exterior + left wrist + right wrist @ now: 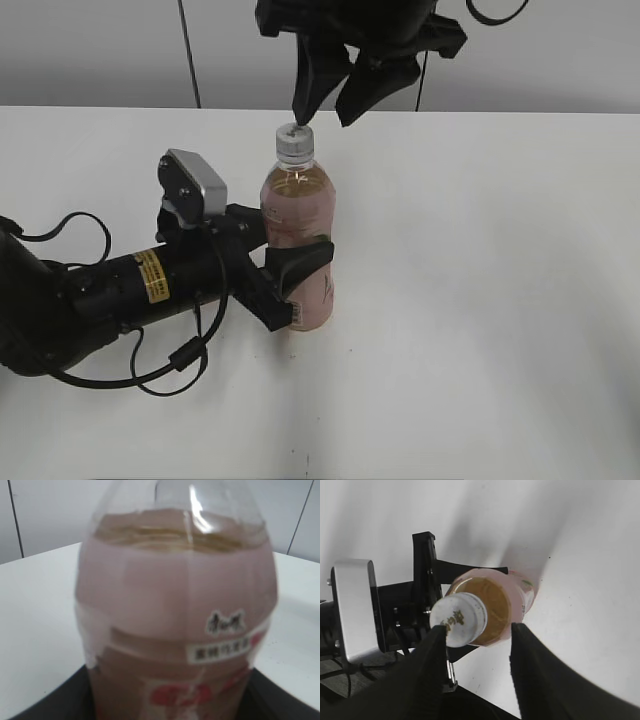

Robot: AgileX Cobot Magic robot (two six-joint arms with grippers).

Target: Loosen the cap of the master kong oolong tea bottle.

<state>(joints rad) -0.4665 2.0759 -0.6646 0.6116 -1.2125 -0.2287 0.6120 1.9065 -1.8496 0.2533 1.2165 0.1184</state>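
Exterior view: my left gripper clamps the master kong oolong tea bottle upright on the table; my right gripper hangs spread above the cap, which I judge not yet gripped or loosened.
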